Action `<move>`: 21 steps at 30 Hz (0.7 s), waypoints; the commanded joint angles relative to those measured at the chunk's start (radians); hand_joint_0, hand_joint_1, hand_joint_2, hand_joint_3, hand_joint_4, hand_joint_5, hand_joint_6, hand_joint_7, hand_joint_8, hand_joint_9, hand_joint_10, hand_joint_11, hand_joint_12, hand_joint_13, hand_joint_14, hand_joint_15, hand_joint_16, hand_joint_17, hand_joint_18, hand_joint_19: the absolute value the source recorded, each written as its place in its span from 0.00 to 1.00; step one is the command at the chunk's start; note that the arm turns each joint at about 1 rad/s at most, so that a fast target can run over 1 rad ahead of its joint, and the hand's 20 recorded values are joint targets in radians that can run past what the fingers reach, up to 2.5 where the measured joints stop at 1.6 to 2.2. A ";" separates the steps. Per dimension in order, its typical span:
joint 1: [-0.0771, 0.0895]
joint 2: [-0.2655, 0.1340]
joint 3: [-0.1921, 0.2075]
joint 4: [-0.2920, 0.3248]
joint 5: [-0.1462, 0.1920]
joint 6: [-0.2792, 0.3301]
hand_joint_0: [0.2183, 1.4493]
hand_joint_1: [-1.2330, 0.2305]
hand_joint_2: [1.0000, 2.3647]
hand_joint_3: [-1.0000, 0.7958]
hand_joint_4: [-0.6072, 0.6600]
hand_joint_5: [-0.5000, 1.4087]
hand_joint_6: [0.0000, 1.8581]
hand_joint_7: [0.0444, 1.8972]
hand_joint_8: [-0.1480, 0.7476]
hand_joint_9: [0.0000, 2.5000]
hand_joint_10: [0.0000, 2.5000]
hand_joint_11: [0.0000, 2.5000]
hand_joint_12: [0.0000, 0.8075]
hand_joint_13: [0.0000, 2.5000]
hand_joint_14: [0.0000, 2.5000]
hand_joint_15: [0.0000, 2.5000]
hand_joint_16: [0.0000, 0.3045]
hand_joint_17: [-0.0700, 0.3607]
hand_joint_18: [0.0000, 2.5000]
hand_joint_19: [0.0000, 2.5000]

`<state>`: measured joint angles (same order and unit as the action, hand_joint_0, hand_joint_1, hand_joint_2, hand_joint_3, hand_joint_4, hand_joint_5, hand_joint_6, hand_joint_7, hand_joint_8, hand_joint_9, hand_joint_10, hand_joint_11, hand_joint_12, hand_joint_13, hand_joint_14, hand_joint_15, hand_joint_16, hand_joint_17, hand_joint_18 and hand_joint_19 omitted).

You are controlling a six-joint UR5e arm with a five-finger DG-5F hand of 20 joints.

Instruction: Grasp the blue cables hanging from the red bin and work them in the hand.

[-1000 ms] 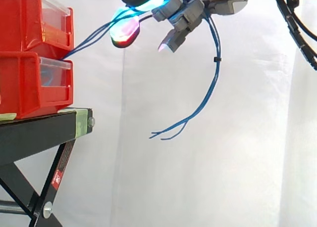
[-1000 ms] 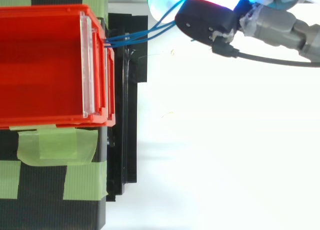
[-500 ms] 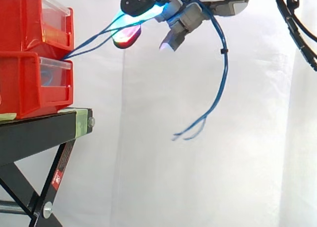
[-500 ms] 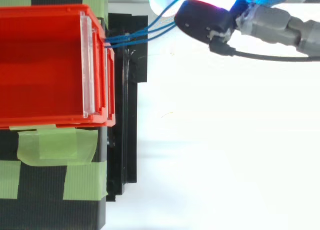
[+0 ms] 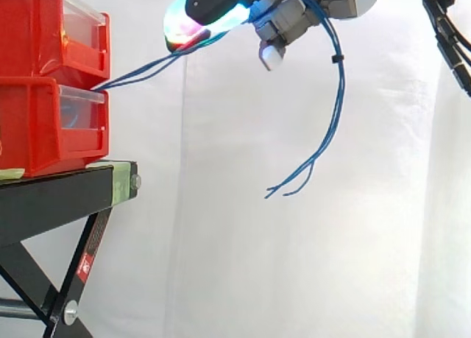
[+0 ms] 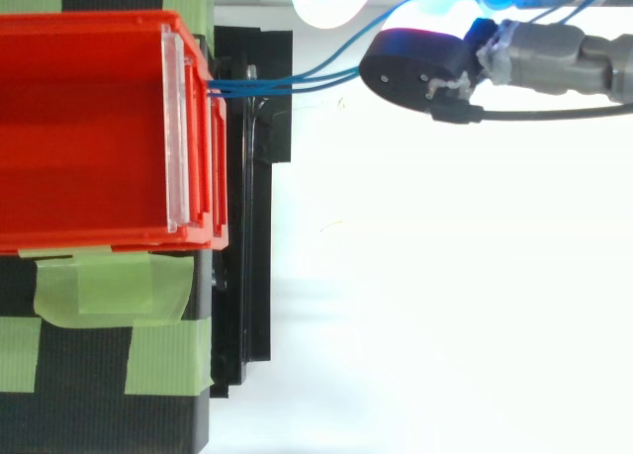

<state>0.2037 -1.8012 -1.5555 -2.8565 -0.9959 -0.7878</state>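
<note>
Cables (image 5: 341,95) have shifted most over the last second. Their loose ends have swung to the right and a little upward, and now dangle well apart from the stand (image 5: 66,191), below the hand (image 5: 283,18). The hand has risen toward the top of the side view and rolled, so the glowing pad nearest the bin (image 5: 33,124) has tipped upward. The white-tipped fingers (image 5: 274,52) have drawn in closer under the palm.

The fingers are half curled round the cables. The strands enter under the glowing pad, pass through the curled fingers and spill out the far side in a long downward arc, with a small black tie (image 5: 337,59) riding on that arc.

Between bin and hand the cables rise in a shallow, nearly straight line from the front lip of the lower bin. In the top view the hand (image 6: 415,63) has moved down the frame from the top edge, so the cables (image 6: 287,79) now run almost straight out from the bin.

Judging from this, the grasp is made and the working phase is under way. The hand is turning and re-curling with the strands inside it. The straighter run suggests less slack, so a further pull away could drag at the bin end.
</note>
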 commanded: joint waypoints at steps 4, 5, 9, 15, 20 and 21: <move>0.003 0.016 0.000 -0.021 -0.001 0.004 0.69 0.30 0.01 0.50 0.67 0.32 0.01 0.58 0.59 0.00 1.00 1.00 0.57 0.17 1.00 0.67 0.12 0.36 0.37 0.52; 0.003 0.016 -0.002 -0.026 -0.001 0.004 0.67 0.30 0.01 0.48 0.68 0.32 0.00 0.58 0.59 0.00 1.00 1.00 0.58 0.18 1.00 0.66 0.12 0.36 0.37 0.53; 0.003 0.014 -0.026 -0.050 -0.010 -0.001 0.61 0.31 0.01 0.38 0.68 0.33 0.00 0.58 0.59 0.00 1.00 1.00 0.58 0.19 1.00 0.68 0.12 0.36 0.40 0.58; 0.003 0.016 -0.080 0.022 -0.035 -0.017 0.54 0.34 0.01 0.21 0.68 0.35 0.00 0.60 0.61 0.00 1.00 1.00 0.59 0.20 1.00 0.68 0.13 0.37 0.40 0.53; 0.002 0.016 -0.080 0.020 -0.036 -0.053 0.51 0.35 0.01 0.14 0.68 0.38 0.00 0.62 0.62 0.01 1.00 1.00 0.61 0.23 1.00 0.71 0.14 0.38 0.42 0.56; 0.002 0.016 -0.080 0.020 -0.036 -0.053 0.51 0.36 0.01 0.13 0.69 0.39 0.00 0.63 0.62 0.02 1.00 1.00 0.61 0.23 1.00 0.70 0.14 0.38 0.42 0.56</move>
<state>0.2060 -1.7857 -1.6344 -2.8387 -1.0313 -0.8294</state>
